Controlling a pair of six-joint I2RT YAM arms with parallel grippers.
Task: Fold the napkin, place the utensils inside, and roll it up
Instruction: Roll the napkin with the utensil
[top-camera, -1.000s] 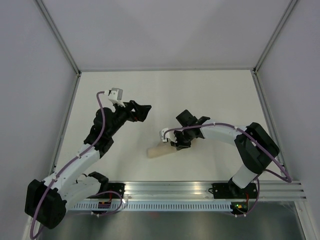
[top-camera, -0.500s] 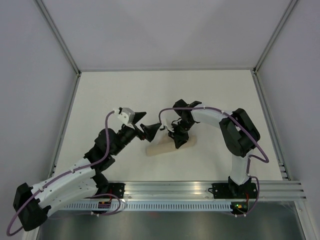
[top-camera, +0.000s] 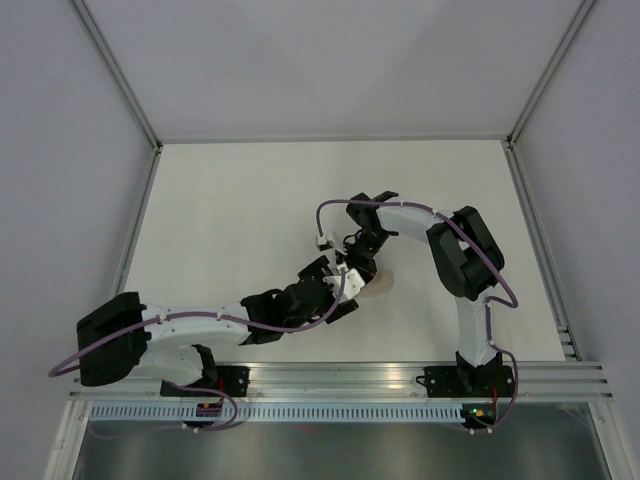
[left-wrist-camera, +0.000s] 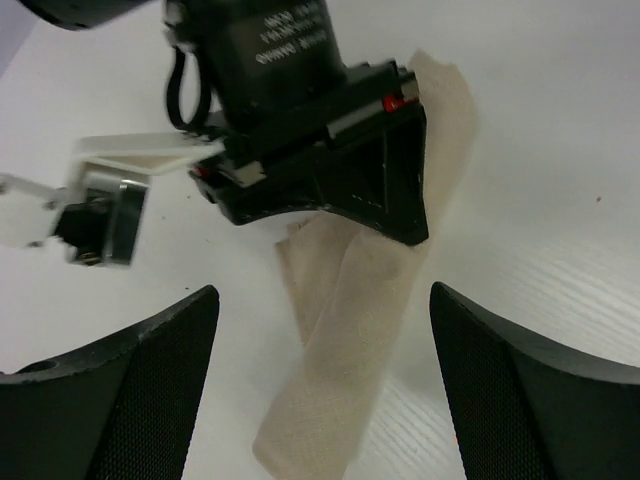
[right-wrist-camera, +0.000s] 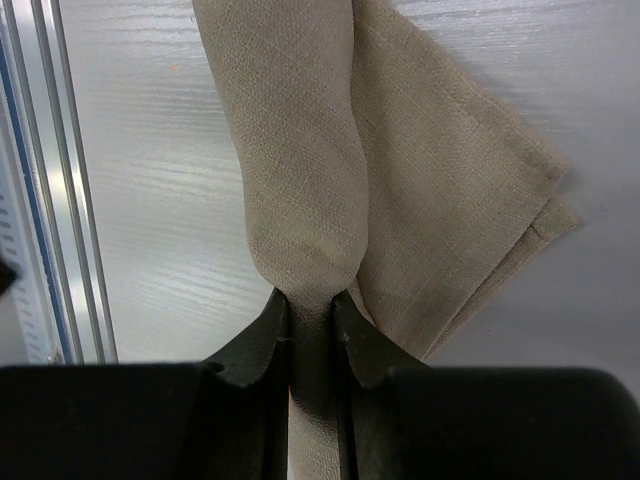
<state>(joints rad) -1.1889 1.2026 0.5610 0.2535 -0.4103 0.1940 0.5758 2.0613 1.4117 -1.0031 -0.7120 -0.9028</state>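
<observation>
**Supervisor:** Right tool status?
**Operator:** I read the right tool (right-wrist-camera: 312, 322) as narrow, pinched on the rolled end of the napkin (right-wrist-camera: 300, 140). The folded corner edges fan out beside it, near desk (top-camera: 230, 200) centre.
**Supervisor:** Left tool?
**Operator:** The left tool (left-wrist-camera: 320, 300) is spread wide and straddles the napkin's other end, with a gap each side. The desk surface extends broadly leftward.

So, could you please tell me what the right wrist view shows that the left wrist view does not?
Only the right wrist: the rail. Only the left wrist: the left gripper, open over the napkin's free end. Both: the napkin, the right gripper and the white table.
</observation>
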